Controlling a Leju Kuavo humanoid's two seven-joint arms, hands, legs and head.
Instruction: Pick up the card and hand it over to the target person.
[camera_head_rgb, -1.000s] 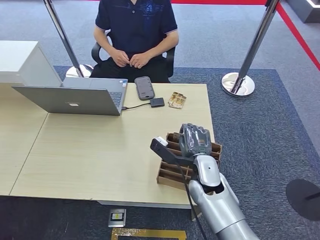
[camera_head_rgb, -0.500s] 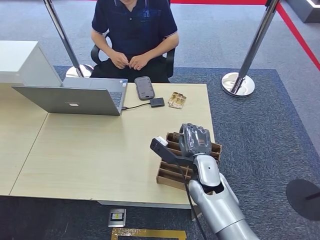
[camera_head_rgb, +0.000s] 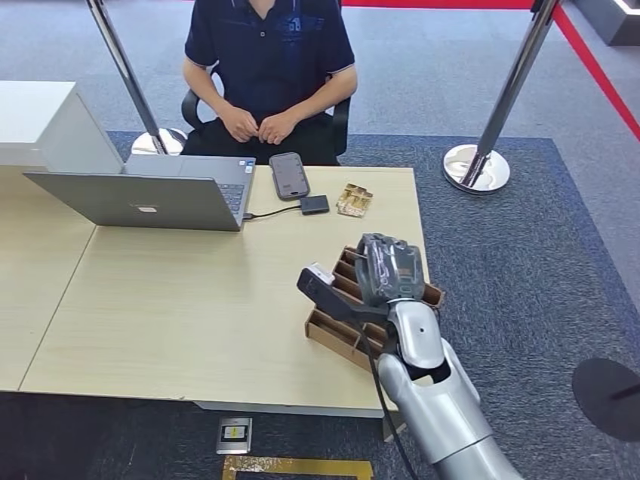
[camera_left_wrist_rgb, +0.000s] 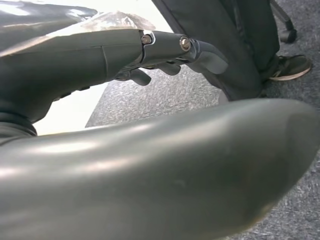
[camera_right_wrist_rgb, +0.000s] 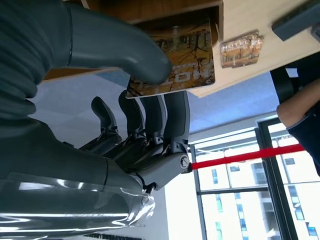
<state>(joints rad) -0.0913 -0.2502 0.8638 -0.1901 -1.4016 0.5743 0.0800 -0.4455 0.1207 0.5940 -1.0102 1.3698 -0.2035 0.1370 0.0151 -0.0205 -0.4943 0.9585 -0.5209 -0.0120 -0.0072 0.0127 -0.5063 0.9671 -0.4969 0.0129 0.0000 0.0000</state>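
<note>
The robot's right hand (camera_right_wrist_rgb: 124, 95) pinches a thin rectangular card with a brown and gold printed picture (camera_right_wrist_rgb: 181, 62) between its thick grey thumb (camera_right_wrist_rgb: 124, 47) and its darker fingers (camera_right_wrist_rgb: 175, 117), at the mouth of a brown slotted cardboard box (camera_head_rgb: 340, 325) on the pale wooden table (camera_head_rgb: 189, 300). From the head view the hand (camera_head_rgb: 389, 268) covers the card and much of the box. The left hand (camera_left_wrist_rgb: 166, 55) hangs beside the table with its fingers stretched out, open and empty. Farther along the table lie one small gold packet (camera_head_rgb: 354, 200), one black phone (camera_head_rgb: 289, 175), one small black pad (camera_head_rgb: 315, 204) and one grey open laptop (camera_head_rgb: 151, 195). Beyond sits one person in a dark blue shirt (camera_head_rgb: 270, 60), head cut off, between two slanted chrome posts (camera_head_rgb: 513, 80).
</note>
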